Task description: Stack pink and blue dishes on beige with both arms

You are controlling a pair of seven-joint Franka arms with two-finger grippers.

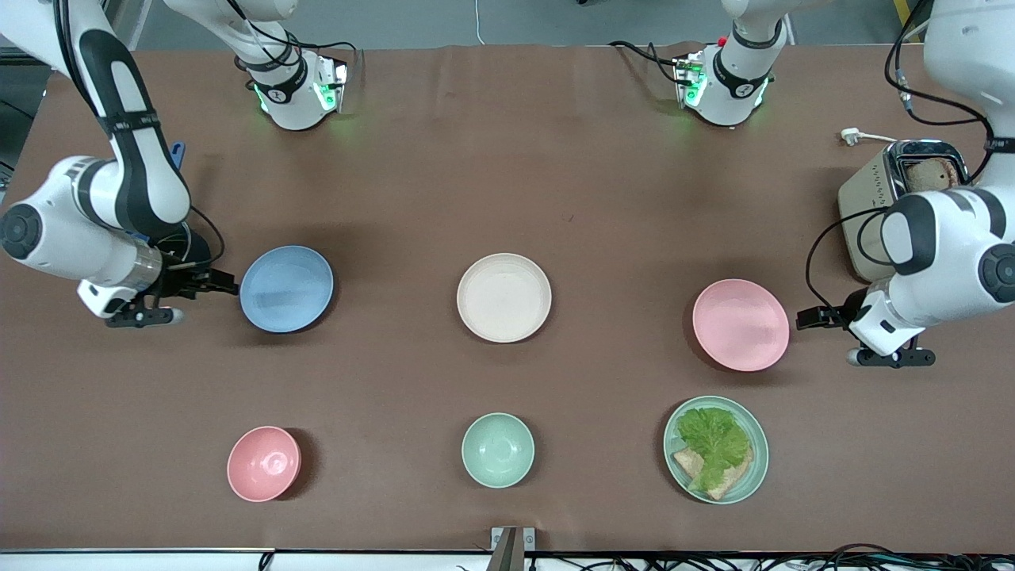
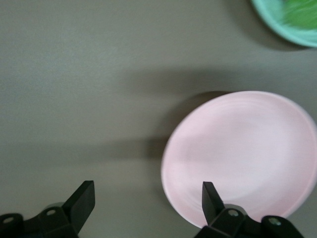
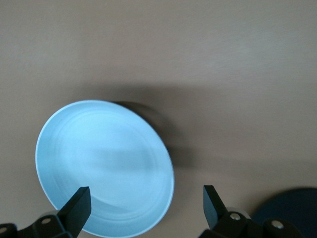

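Observation:
The light blue plate point(image 1: 287, 288) lies toward the right arm's end of the table, the beige plate point(image 1: 504, 297) in the middle, and the pale pink plate point(image 1: 741, 324) toward the left arm's end. My right gripper point(image 1: 226, 285) is above the table beside the blue plate's rim, open. In the right wrist view the blue plate's point(image 3: 104, 163) edge lies between the spread fingers of the right gripper point(image 3: 144, 196). My left gripper point(image 1: 807, 318) is open next to the pink plate's rim. The left wrist view shows the pink plate point(image 2: 242, 153) partly between the left gripper's point(image 2: 147, 193) fingers. Neither holds anything.
Nearer the front camera stand a deep pink bowl point(image 1: 263, 463), a mint-green bowl point(image 1: 497, 450) and a mint plate with lettuce and bread point(image 1: 716, 449). A toaster point(image 1: 872, 198) with bread sits by the left arm. A dark blue object point(image 3: 292, 208) shows by the right gripper.

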